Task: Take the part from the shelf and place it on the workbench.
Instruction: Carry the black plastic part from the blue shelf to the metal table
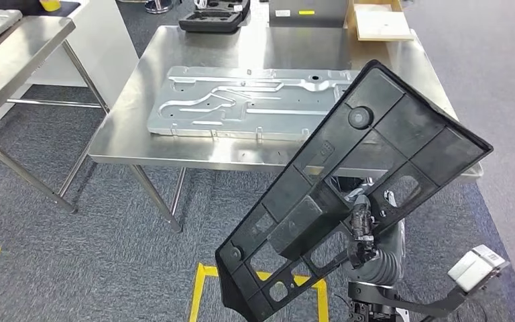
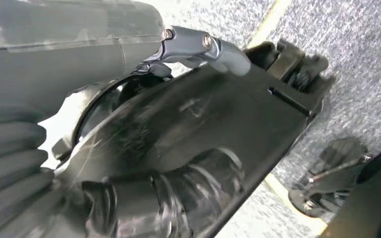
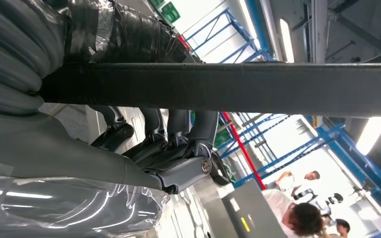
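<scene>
A large flat black plastic part (image 1: 375, 134) with ribs and cut-outs hangs tilted in the air, its upper end over the near right corner of the steel workbench (image 1: 174, 144) and its lower end over the carpet. My right hand (image 1: 362, 225) grips it from beneath near its middle. In the right wrist view the part's edge (image 3: 228, 84) runs across as a dark bar, with my dark fingers (image 3: 178, 129) hooked against it. My left hand (image 2: 258, 74) hangs over the carpet, its thumb (image 2: 218, 49) stretched out, holding nothing.
A silver stamped metal sheet (image 1: 241, 100) lies across the workbench. A black case (image 1: 214, 15) and a cardboard box (image 1: 379, 23) sit at its far edge. A second steel table (image 1: 13, 40) stands to the left. Yellow tape (image 1: 201, 288) marks the floor. People (image 3: 297, 218) stand beyond.
</scene>
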You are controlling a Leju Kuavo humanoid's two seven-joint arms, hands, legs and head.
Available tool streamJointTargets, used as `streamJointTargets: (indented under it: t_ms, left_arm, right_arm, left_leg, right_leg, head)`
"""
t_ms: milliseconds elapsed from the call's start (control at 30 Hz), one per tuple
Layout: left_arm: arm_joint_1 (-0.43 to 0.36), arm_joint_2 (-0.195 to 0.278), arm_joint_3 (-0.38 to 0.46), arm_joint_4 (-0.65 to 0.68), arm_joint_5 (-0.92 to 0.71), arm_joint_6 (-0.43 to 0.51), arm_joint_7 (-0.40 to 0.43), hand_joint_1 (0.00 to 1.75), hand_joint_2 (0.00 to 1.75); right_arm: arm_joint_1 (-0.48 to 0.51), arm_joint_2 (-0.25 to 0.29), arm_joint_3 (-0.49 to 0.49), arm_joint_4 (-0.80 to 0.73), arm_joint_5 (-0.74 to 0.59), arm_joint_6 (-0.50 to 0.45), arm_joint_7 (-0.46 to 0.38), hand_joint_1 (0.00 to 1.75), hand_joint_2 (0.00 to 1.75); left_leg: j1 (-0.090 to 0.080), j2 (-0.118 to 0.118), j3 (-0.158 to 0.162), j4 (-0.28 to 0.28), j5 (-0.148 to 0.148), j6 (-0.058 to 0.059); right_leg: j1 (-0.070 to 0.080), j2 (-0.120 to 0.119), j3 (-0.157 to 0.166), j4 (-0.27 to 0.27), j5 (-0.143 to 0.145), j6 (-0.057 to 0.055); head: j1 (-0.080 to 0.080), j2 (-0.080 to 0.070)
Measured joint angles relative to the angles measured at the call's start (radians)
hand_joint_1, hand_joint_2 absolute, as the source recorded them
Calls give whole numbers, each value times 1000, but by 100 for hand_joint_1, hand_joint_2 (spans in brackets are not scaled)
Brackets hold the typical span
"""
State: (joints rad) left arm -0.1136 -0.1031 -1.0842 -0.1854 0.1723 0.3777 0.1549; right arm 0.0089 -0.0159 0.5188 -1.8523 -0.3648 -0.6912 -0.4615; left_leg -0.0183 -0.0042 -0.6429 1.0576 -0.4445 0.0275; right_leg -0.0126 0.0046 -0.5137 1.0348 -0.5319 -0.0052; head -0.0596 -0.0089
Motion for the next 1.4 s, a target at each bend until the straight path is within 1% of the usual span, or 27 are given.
streamJointTargets:
  t_ms: [67,100,167,200,300,333,367,433,500,633,700,767,800,833,867,900,967,1000,1033,1100,1133,1200,1233,1300,1333,1367,1400]
  left_arm:
    - [1,1,0,0,2,0,0,0,175]
    - [2,1,0,0,2,1,0,0,175]
    - [1,1,0,0,2,1,0,0,175]
    - [1,1,0,0,3,1,0,0,175]
    - [2,0,0,0,4,1,0,0,175]
    - [3,0,0,0,5,0,0,0,175]
    - [4,0,0,0,5,0,0,0,175]
    - [4,0,0,0,6,-1,0,0,175]
    - [4,0,0,0,6,-1,0,0,175]
    - [1,1,0,0,7,-1,0,0,175]
    - [0,1,0,0,6,-1,0,0,175]
    - [-1,1,0,0,6,-1,0,0,175]
    - [-1,1,0,0,6,-1,0,0,175]
    - [-1,1,0,0,6,-1,0,0,175]
    - [-1,1,0,0,6,-1,0,0,175]
    - [-1,0,0,0,6,-1,0,0,175]
    - [0,1,0,0,6,-1,0,0,175]
    - [0,2,0,0,6,-1,0,0,175]
    - [-1,3,0,0,6,-1,0,0,175]
    - [-2,4,0,0,6,-1,-1,0,175]
    - [-2,4,0,0,6,-1,-1,0,175]
    - [-2,4,-1,-1,6,-1,-1,0,175]
    - [-2,3,-1,-1,6,-1,0,0,175]
    - [-1,3,-1,-1,6,-1,0,0,175]
    - [0,3,-1,-1,6,-1,0,0,175]
    - [1,3,-1,-1,6,-1,0,0,175]
    - [2,3,-1,-1,6,-1,0,0,175]
  right_arm:
    - [0,0,0,0,-4,1,0,171,175]
    - [0,0,0,0,-6,1,0,171,175]
    - [-2,-1,0,1,-10,1,-1,171,175]
    - [-3,-1,0,1,-12,1,-1,171,175]
    - [-2,-2,0,1,-18,1,-1,171,175]
    - [0,-2,0,1,-20,1,-1,171,175]
    - [0,-2,0,1,-22,1,-1,171,175]
    - [0,-2,0,2,-25,1,-2,171,175]
    - [0,-2,0,4,-29,1,-2,171,175]
    - [1,-2,0,6,-32,0,-5,171,175]
    - [0,-2,0,6,-33,0,-9,171,175]
    - [-1,-2,0,6,-33,0,-13,171,175]
    - [-1,-2,0,7,-33,0,-15,171,175]
    - [-1,-2,0,7,-33,0,-16,171,175]
    - [-1,-2,0,8,-34,-1,-16,171,175]
    - [-1,-2,0,8,-34,-1,-16,171,175]
    - [-1,-2,0,9,-35,-1,-17,171,175]
    - [-1,-2,0,9,-36,-1,-17,171,175]
    - [-1,-2,0,10,-36,-1,-17,171,175]
    - [-1,-2,0,12,-37,-1,-17,171,175]
    - [-1,-2,0,12,-37,-1,-17,171,175]
    - [-4,-3,0,12,-38,-2,-18,171,175]
    - [-5,-3,0,12,-38,-2,-18,171,175]
    - [-5,-3,0,13,-40,-2,-18,171,175]
    - [-4,-3,0,14,-40,-2,-18,171,175]
    - [-3,-4,0,15,-41,-2,-18,171,175]
    - [-3,-4,0,16,-42,-2,-18,171,175]
  left_leg:
    - [-7,0,6,-23,-5,11]
    - [-5,-1,20,-35,5,16]
    - [-2,-1,48,-50,8,23]
    - [0,-1,60,-54,5,27]
    - [1,-1,76,-55,-11,31]
    - [1,-2,82,-54,-18,30]
    - [3,-4,91,-53,-26,28]
    - [6,-6,110,-49,-45,20]
    - [8,-8,119,-40,-64,6]
    - [7,-6,120,-19,-80,-18]
    - [10,-3,79,55,-95,-26]
    - [13,-2,0,175,-132,-31]
    - [13,-1,-36,219,-152,-32]
    - [12,-1,-60,237,-161,-29]
    - [11,-1,-68,222,-149,-24]
    - [7,-2,-61,178,-116,-16]
    - [-6,-1,-27,55,-19,4]
    - [-14,-2,-15,15,6,13]
    - [-21,-2,-4,-13,18,22]
    - [-29,-3,17,-39,14,38]
    - [-27,-3,35,-57,20,43]
    - [-22,-2,66,-75,19,48]
    - [-20,-2,73,-79,17,49]
    - [-17,-2,79,-79,7,50]
    - [-15,-3,83,-77,0,48]
    - [-11,-4,89,-74,-8,44]
    - [-7,-5,96,-68,-18,38]
  right_leg:
    - [0,-1,9,2,2,11]
    - [0,-3,10,9,3,16]
    - [-1,-3,1,51,-7,21]
    - [-1,-3,-22,95,-26,23]
    - [-1,-2,-135,249,-97,33]
    - [-2,-2,-158,262,-97,36]
    - [-3,-2,-165,242,-77,39]
    - [-8,-3,-142,128,17,43]
    - [-8,-3,-121,40,68,37]
    - [-6,-1,-106,23,74,5]
    - [-7,-1,-89,16,68,-5]
    - [-3,-2,-75,13,57,-11]
    - [-1,-1,-67,13,50,-12]
    - [2,0,-58,13,42,-14]
    - [5,1,-45,13,33,-15]
    - [8,2,-31,12,24,-16]
    - [10,3,-5,9,5,-15]
    - [9,4,5,5,-3,-13]
    - [7,5,13,0,-8,-9]
    - [4,4,23,8,-1,0]
    - [3,2,25,19,2,4]
    - [4,0,9,70,-15,12]
    - [4,0,-17,113,-40,16]
    - [0,1,-89,212,-90,26]
    - [-4,0,-119,238,-100,32]
    - [-8,0,-135,235,-90,39]
    - [-13,0,-136,202,-57,46]
  head:
    - [2,0]
    - [2,0]
    - [4,0]
    - [4,0]
    - [7,0]
    - [7,0]
    - [7,0]
    - [8,0]
    - [10,0]
    - [9,0]
    - [7,0]
    - [6,0]
    - [6,0]
    - [6,0]
    - [6,0]
    - [6,0]
    - [7,0]
    - [9,0]
    - [10,0]
    - [11,0]
    - [9,0]
    - [9,0]
    - [9,0]
    - [10,0]
    - [10,0]
    - [10,0]
    - [10,0]
